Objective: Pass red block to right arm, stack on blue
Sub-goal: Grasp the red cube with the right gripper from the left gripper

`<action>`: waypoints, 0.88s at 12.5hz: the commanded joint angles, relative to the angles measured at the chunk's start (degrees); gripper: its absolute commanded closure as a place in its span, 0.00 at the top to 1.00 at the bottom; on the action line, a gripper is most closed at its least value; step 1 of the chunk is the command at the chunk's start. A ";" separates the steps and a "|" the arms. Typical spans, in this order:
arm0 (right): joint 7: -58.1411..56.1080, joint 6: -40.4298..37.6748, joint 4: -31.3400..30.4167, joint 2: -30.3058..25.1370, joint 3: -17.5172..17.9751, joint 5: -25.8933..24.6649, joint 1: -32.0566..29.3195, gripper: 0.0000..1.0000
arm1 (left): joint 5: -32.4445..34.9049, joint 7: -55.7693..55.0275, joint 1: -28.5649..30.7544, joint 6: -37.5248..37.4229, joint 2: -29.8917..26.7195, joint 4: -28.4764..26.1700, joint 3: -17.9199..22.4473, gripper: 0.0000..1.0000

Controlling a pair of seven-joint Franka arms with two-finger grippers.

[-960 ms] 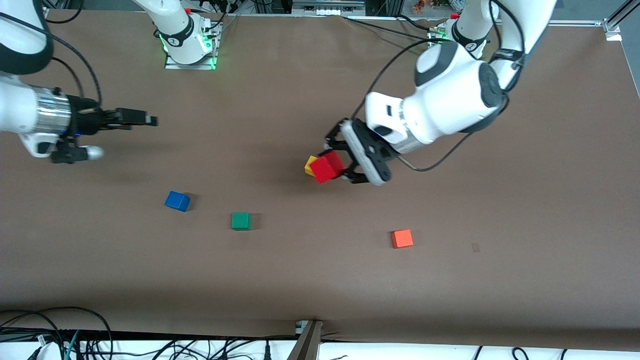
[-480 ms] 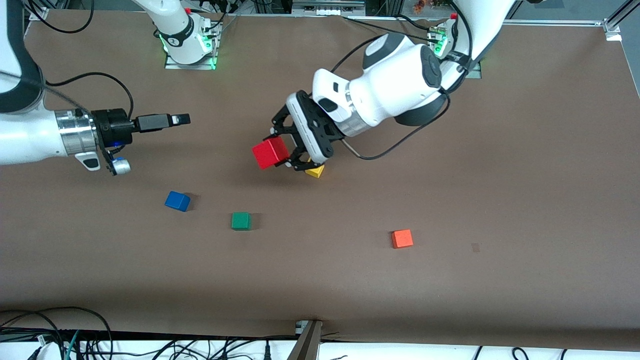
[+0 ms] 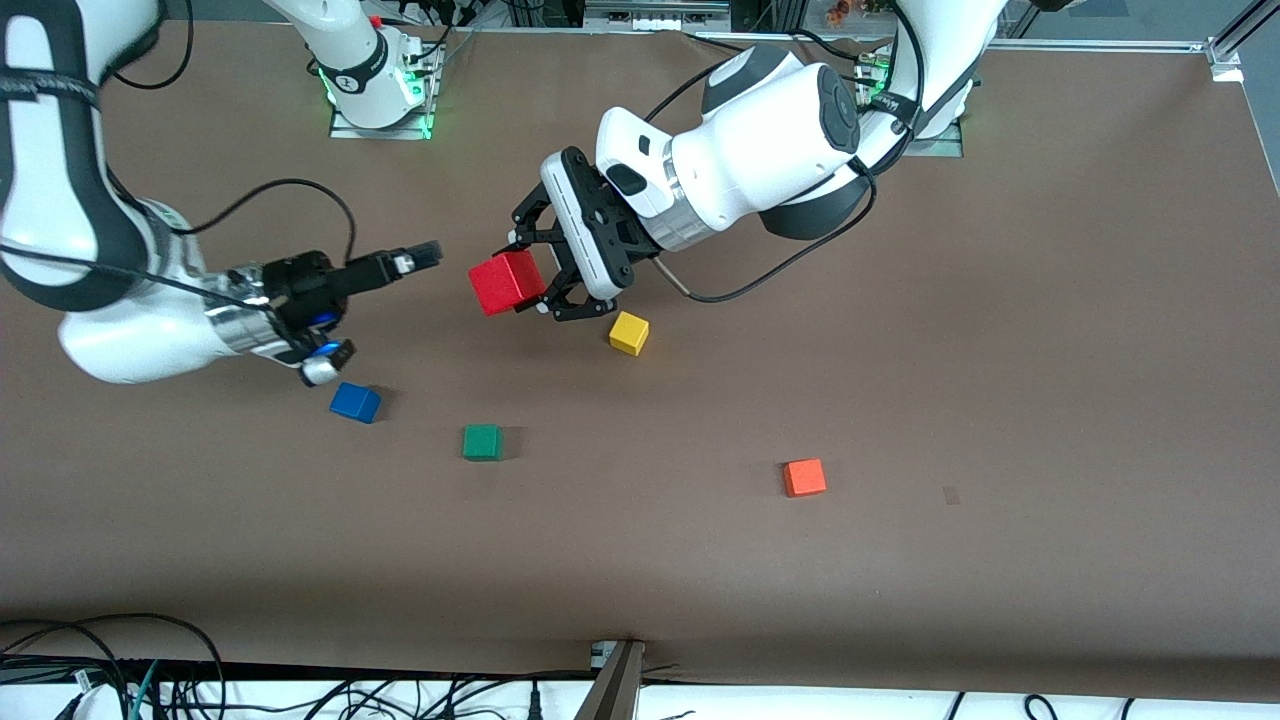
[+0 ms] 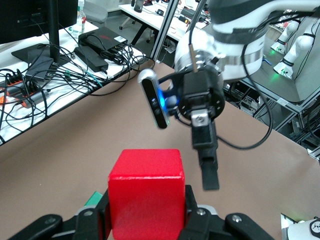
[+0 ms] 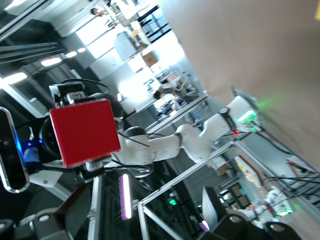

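1. I have the left pincer clamped on the red block, up in the air over bare worktop approx. mid-table, above the yellow cube's neighbourhood. The block sticks out past the fingers, so there are free faces for the other arm to take.
2. Right pincer points toward the block, close but w/ a gap between them. In the right wrist view its fingers look spread apart, the block still off to the upper left, ready to receive.
3. Left wrist view: red block up front, the right pincer off to its right, not yet lined up.
4. Blue cube sits on the worktop toward the right arm's end, just under that arm's wrist, a short trip after the handover.
5. Green & orange cubes lie nearer the front camera, out of the way.
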 commanded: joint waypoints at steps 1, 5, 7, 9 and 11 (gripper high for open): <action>-2.32 -0.87 -0.10 1.93 0.07 7.50 0.00 1.00 | -1.37 0.78 -1.35 0.00 1.87 3.42 0.09 0.00; -4.45 -0.70 -0.37 3.87 0.42 16.22 1.14 1.00 | -1.46 0.78 -1.35 0.00 2.04 3.77 0.09 0.00; -4.45 0.18 -0.28 4.22 0.42 18.33 1.32 1.00 | -1.46 0.78 -1.44 0.00 2.40 4.21 0.09 0.00; -4.36 1.85 -0.10 4.31 0.51 20.44 2.80 1.00 | -1.46 0.78 -1.52 0.00 2.66 4.65 0.09 0.00; -4.45 4.91 0.16 4.31 0.51 22.11 4.47 1.00 | -1.46 0.78 -1.61 0.00 2.75 5.35 0.09 0.00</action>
